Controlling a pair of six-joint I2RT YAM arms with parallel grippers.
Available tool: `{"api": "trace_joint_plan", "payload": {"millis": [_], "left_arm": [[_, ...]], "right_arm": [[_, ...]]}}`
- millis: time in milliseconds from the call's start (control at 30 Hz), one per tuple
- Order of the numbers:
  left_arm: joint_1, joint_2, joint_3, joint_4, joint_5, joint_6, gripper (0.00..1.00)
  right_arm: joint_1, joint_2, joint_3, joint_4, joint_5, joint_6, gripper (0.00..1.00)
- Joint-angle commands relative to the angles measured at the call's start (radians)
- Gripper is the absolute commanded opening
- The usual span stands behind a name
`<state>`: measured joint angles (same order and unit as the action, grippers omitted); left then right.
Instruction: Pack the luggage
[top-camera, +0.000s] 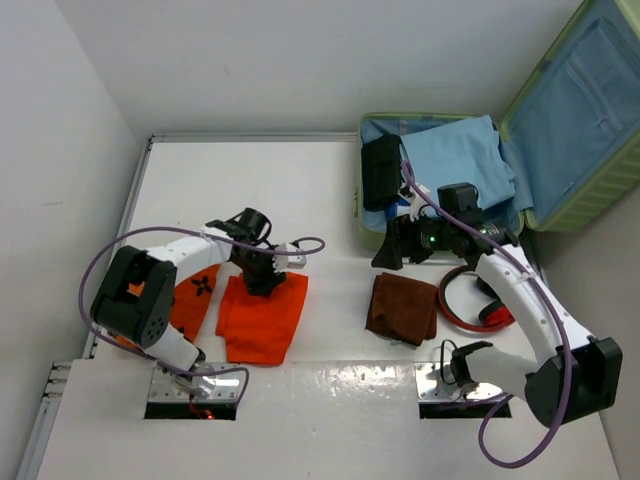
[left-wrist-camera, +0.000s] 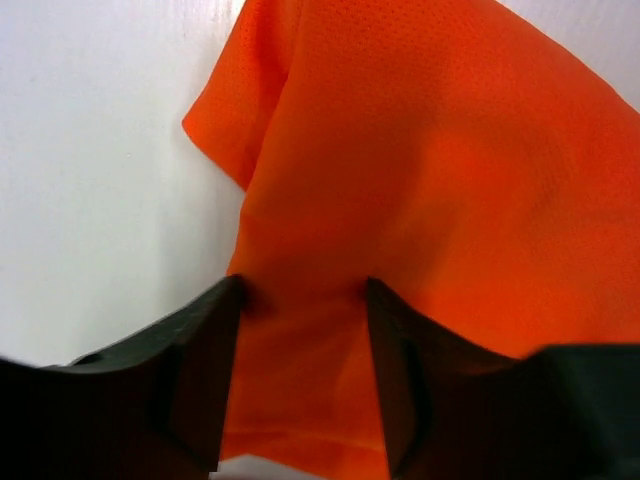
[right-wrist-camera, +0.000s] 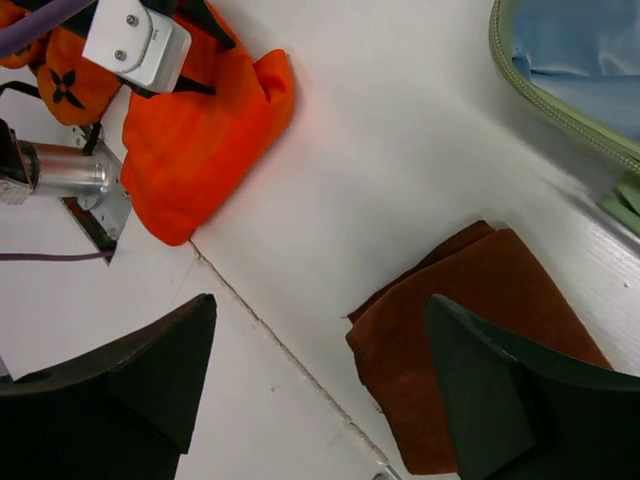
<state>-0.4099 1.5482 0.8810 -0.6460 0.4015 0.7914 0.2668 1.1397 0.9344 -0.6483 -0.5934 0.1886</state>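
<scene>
Edges first. Your white tabletop (top-camera: 330, 190) has a raised rim along its far and left sides, with walls close behind. A seam crosses the near side and splits the main surface from the strip that carries both arm bases. The widest bare stretch is far-left, between the far rim and the left arm. A narrower bare lane runs between the orange mesh cloth (top-camera: 262, 322) and the folded brown cloth (top-camera: 403, 308).

The light-green hard-shell suitcase (top-camera: 600, 195) sits open at the far right corner. Its base lies flat and its ribbed lid is tilted back to the right, with pale blue lining on both halves. In the base are a crumpled light-blue cloth (top-camera: 460, 155) and a black pouch (top-camera: 380, 170) against the left wall.

The right gripper (right-wrist-camera: 320, 300) has its jaws spread wide with nothing between them. It hangs over the table just in front of the suitcase's near wall. In its wrist view one finger overlaps the brown cloth. The red headphones (top-camera: 470, 300) lie just beside that cloth, partly under the right forearm.

The left gripper (left-wrist-camera: 302, 295) has its tips down on the orange mesh cloth, jaws part-way apart with a ridge of fabric between them. Both fingers touch the fabric, but you can't tell whether it's actually clamped. An orange cloth with black flower print (top-camera: 190, 300) lies just left of it, partly under the left arm.
</scene>
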Motion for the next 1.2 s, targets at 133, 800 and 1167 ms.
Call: {"api": "trace_joint_plan", "payload": {"millis": [133,800,1167], "left_arm": [[0.022,0.068,0.025,0.169,0.091,-0.017,0.0],[0.212,-0.075,0.064,0.48,0.136,-0.521,0.58],[0.31,-0.185,0.033,0.365,0.111,-0.672,0.61]], "right_arm": [[0.009,0.055,-0.046,0.205,0.013,0.201,0.83],[0.267,0.63,0.213,0.492,0.158,0.573,0.96],[0.388,0.788,0.233,0.412,0.26,0.773,1.0]]}}
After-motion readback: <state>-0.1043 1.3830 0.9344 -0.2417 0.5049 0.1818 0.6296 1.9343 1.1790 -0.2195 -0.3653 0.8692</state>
